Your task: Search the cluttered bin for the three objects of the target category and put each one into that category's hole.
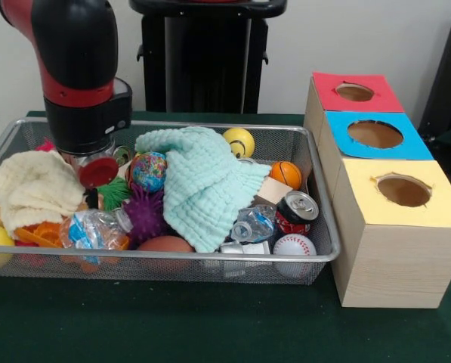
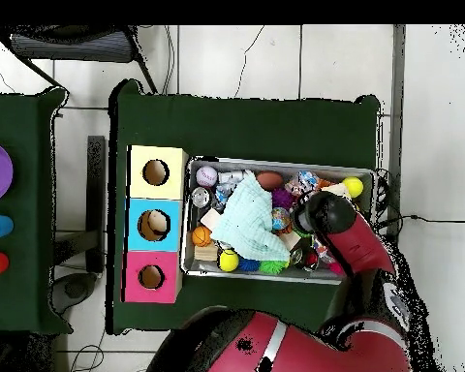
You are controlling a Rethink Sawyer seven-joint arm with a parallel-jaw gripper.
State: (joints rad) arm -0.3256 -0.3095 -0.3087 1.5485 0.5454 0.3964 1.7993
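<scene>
Hanging low over one end of the wire bin, the gripper reaches down into the clutter; its opening cannot be made out in either view. Cream cloth lies beside it, by the bin's end wall. Mint-green cloth covers the middle of the clutter. Globe-print ball and purple spiky ball lie between cloth and gripper. Yellow smiley ball against the far wall. Small basketball, soda can and baseball crowd the end nearest the boxes. Crushed plastic bottle at the front wall. Wooden box row stands beside the bin on the green counter: red hole, blue hole, yellow hole.
</scene>
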